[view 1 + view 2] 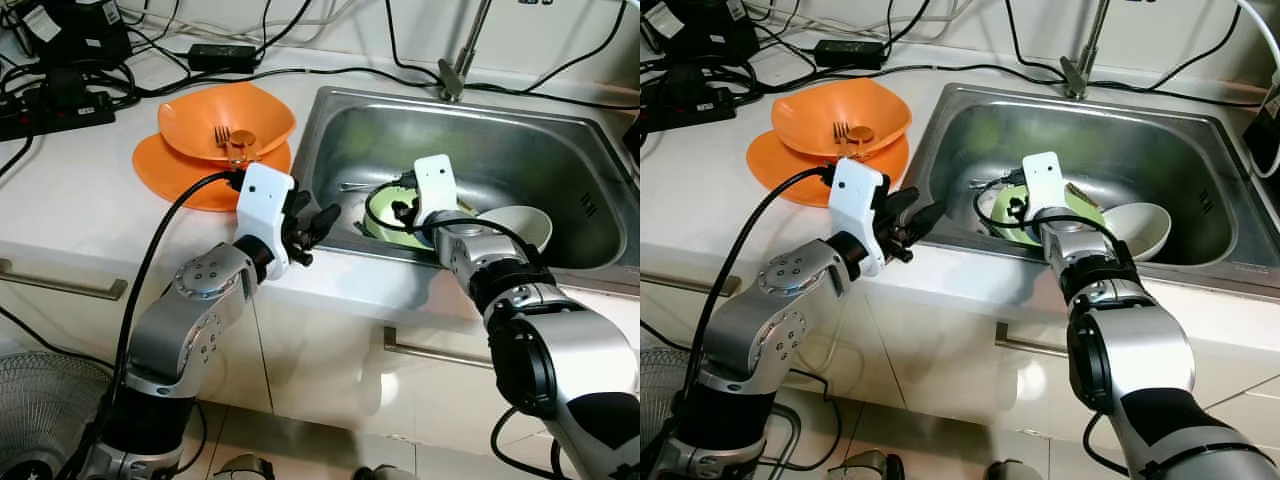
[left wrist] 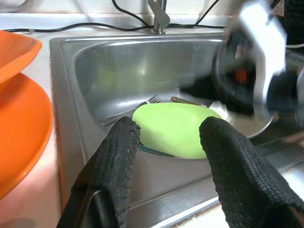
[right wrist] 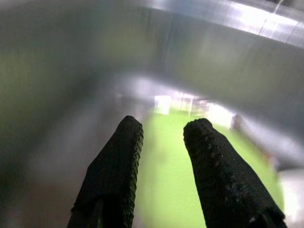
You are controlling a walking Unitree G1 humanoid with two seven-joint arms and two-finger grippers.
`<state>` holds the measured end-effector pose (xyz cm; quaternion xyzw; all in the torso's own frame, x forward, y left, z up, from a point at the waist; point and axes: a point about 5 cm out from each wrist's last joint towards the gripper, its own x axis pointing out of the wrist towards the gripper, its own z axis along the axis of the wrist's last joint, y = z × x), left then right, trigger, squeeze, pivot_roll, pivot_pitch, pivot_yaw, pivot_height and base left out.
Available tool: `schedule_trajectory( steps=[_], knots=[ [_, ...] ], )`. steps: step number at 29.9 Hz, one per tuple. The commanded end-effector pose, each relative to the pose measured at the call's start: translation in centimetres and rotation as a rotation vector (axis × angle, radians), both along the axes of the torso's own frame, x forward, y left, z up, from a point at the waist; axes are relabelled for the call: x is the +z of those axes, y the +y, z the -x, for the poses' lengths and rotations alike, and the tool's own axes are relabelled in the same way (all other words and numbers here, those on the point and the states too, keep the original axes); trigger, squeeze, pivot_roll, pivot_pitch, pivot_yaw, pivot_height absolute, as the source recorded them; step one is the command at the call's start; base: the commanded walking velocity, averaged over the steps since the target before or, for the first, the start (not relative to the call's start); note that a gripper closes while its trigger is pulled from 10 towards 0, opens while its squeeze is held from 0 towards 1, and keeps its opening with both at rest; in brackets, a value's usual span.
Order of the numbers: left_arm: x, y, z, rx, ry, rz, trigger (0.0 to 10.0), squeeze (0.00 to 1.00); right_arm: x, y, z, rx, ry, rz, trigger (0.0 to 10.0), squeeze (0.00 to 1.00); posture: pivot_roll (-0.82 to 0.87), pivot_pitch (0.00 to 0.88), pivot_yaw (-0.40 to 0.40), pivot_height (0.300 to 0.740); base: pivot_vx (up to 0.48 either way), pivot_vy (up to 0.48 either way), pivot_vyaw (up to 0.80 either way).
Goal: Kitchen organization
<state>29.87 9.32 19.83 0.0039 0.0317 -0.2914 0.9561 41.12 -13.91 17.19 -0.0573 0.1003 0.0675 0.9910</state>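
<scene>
At the kitchen counter, my left gripper (image 1: 312,232) hangs over the front lip of the white countertop (image 1: 90,200), just outside the stainless steel sink (image 1: 560,140), its two black fingers spread and holding nothing; I judge it is parked here to keep out of the working arm's way while staying within reach of the basin. My right gripper (image 3: 159,156) is down inside the sink, fingers parted with a clear gap and nothing between them, poised just above the lime-green dish in the sink. That one looks to be the next dish I mean to lift. Beside it sits a white ceramic bowl (image 1: 520,225), and a metal fork (image 2: 130,109) lies against the green dish's edge. Further back on the counter, an orange bowl (image 1: 225,118) rests on a wide orange plate (image 1: 170,172), a fork (image 1: 221,134) inside it, apparently stacked as cleared ware. Black cables (image 1: 60,85) trail along the wall.
</scene>
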Motion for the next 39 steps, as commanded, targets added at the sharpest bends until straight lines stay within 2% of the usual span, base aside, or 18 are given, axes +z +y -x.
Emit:
schedule_trajectory(
  steps=[1,3,6,8,10,11,13,15,20,24,28,30,33,39],
  knots=[
    [0.7,-0.2,0.1,0.012,-0.040,0.005,10.0,0.00,5.5,0.0,-1.0,-0.023,-0.271,-0.080,10.0,0.00,0.05,0.062,-0.024,0.740,0.000,0.000,0.00],
    [0.7,-0.2,0.1,0.016,-0.043,0.006,10.0,0.00,5.8,-0.1,-1.0,-0.027,-0.289,-0.087,10.0,0.00,0.05,0.062,-0.024,0.740,0.000,0.000,0.00],
    [0.9,0.0,0.0,0.038,-0.064,-0.008,10.0,0.00,7.8,-0.1,-0.8,-0.025,-0.438,-0.120,10.0,0.00,0.04,0.066,-0.022,0.740,0.000,0.000,0.00],
    [1.2,0.2,-0.2,0.062,-0.095,-0.008,10.0,0.00,8.4,-0.2,-0.4,-0.023,-0.536,-0.147,10.0,0.00,0.04,0.068,-0.022,0.740,0.000,0.000,0.00],
    [1.3,0.2,-0.2,0.070,-0.105,-0.008,10.0,0.00,8.4,-0.1,-0.2,-0.016,-0.555,-0.151,10.0,0.00,0.04,0.068,-0.022,0.740,0.000,0.000,0.00],
    [1.7,0.6,-0.5,0.108,-0.152,-0.012,10.0,0.00,8.2,0.2,0.4,0.019,-0.629,-0.141,10.0,0.00,0.04,0.068,-0.022,0.740,0.000,0.000,0.00],
    [1.8,0.7,-0.5,0.125,-0.169,-0.001,10.0,0.00,7.9,0.3,0.7,0.029,-0.654,-0.150,10.0,0.00,0.04,0.068,-0.022,0.740,0.000,0.000,0.00],
    [2.3,1.2,-0.7,0.196,-0.247,-0.040,10.0,0.00,6.9,0.6,1.4,0.026,-0.685,-0.188,10.0,0.00,0.02,0.071,-0.018,0.740,0.000,0.000,0.00],
    [3.0,1.9,-0.9,0.258,-0.302,-0.040,10.0,0.00,6.3,0.6,2.0,0.014,-0.714,-0.196,10.0,0.00,0.02,0.070,-0.017,0.740,0.000,0.000,0.00],
    [3.7,2.6,-0.9,0.319,-0.355,-0.026,10.0,0.00,4.7,0.5,2.7,-0.033,-0.707,-0.200,10.0,0.00,0.02,0.071,-0.013,0.740,0.000,0.000,0.00],
    [3.8,3.2,-0.7,0.365,-0.386,-0.028,10.0,0.00,1.5,1.2,3.9,-0.050,-0.646,-0.236,10.0,0.00,0.02,0.074,-0.013,0.740,0.000,0.000,0.00],
    [3.5,3.6,-0.7,0.386,-0.405,-0.071,10.0,0.00,0.6,1.4,4.2,-0.055,-0.620,-0.239,10.0,0.00,0.02,0.074,-0.011,0.740,0.000,0.000,0.00],
    [3.4,3.9,-0.7,0.405,-0.411,-0.082,10.0,0.00,0.1,1.6,4.4,-0.057,-0.606,-0.240,10.0,0.00,0.03,0.071,-0.011,0.740,0.000,0.000,0.00],
    [3.1,5.8,-0.8,0.487,-0.432,-0.087,10.0,0.00,-0.7,2.4,5.0,-0.058,-0.600,-0.251,10.0,0.00,0.03,0.068,-0.011,0.740,0.000,0.000,0.00]
  ],
)
